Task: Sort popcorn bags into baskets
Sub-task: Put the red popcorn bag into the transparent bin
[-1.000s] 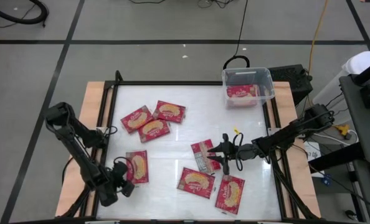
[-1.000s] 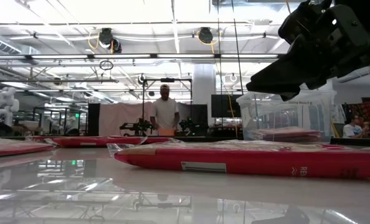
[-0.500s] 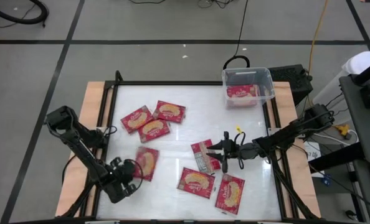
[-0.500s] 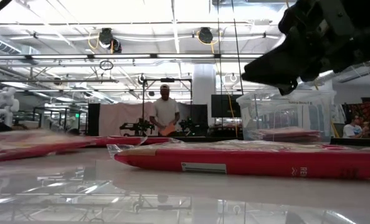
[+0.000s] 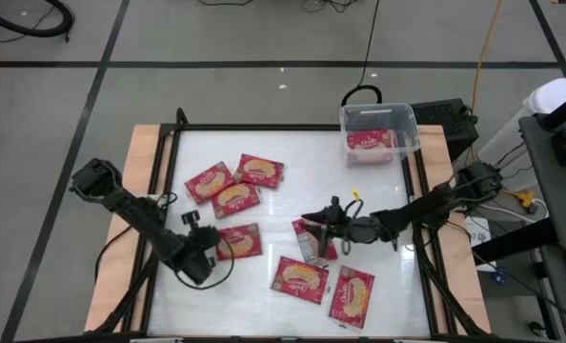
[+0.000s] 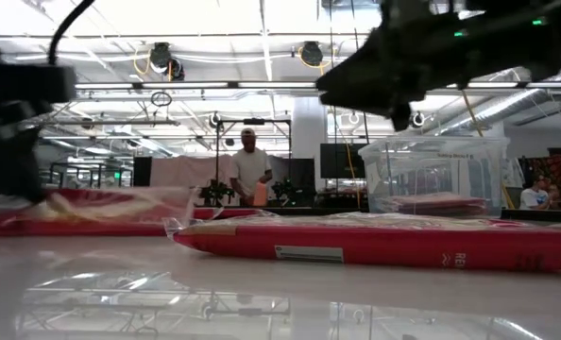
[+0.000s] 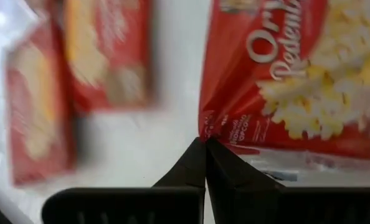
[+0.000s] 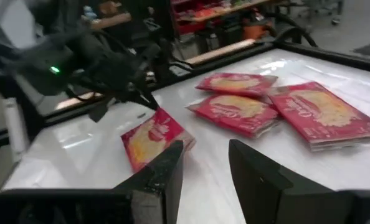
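1. The left gripper (image 5: 210,247) has its fingers (image 7: 200,163) pinched tight on the edge of one popcorn bag (image 5: 238,242), near the left side of the desk (image 5: 293,205).
2. The right gripper (image 5: 313,221) has its fingers (image 8: 166,168) apart, holding nothing, over a bag (image 5: 310,238) in the middle.
3. Three bags (image 5: 233,183) lie together farther back.
4. The clear basket (image 5: 378,132) sits at the far right corner with bags inside.

The glossy white bench (image 5: 283,191) carries seven red popcorn bags (image 5: 260,171) lying flat, plus a clear plastic basket (image 5: 379,132) at its far right corner.
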Robot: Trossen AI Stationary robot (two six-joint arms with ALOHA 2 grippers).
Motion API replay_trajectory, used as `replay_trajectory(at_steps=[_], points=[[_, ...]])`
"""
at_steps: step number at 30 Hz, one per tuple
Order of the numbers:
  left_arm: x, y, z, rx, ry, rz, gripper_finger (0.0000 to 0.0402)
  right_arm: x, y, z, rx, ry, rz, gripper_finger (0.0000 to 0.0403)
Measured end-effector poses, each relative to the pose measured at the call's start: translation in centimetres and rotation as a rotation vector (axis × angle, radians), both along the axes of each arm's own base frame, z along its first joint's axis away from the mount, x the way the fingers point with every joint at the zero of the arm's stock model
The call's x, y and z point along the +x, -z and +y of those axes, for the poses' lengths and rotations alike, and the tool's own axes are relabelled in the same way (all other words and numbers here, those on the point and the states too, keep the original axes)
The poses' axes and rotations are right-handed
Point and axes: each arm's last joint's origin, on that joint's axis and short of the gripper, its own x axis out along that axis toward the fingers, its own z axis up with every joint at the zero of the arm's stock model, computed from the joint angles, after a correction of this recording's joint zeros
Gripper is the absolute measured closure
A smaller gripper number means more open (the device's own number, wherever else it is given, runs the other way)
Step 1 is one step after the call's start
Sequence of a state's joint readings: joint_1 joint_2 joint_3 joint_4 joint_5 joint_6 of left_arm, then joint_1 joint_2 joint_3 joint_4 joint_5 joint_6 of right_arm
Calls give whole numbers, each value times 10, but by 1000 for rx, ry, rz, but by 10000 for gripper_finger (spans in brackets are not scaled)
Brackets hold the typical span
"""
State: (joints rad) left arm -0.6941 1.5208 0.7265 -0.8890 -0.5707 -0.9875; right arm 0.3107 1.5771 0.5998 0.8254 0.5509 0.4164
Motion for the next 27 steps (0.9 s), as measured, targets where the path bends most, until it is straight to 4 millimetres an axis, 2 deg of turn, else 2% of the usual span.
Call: replay_trajectory(at_steps=[4, 10, 19, 27], points=[[8, -13, 15, 86, 14, -76, 399, 24, 4, -10, 65, 31, 15, 279], [15, -32, 36, 156, 25, -150, 400, 55, 16, -24, 111, -60, 58, 265], [19, -54, 68, 178, -49, -211, 400, 92, 27, -29, -30, -110, 91, 212], [28, -71, 83, 185, -20, -299, 401, 123, 40, -50, -71, -56, 106, 175]])
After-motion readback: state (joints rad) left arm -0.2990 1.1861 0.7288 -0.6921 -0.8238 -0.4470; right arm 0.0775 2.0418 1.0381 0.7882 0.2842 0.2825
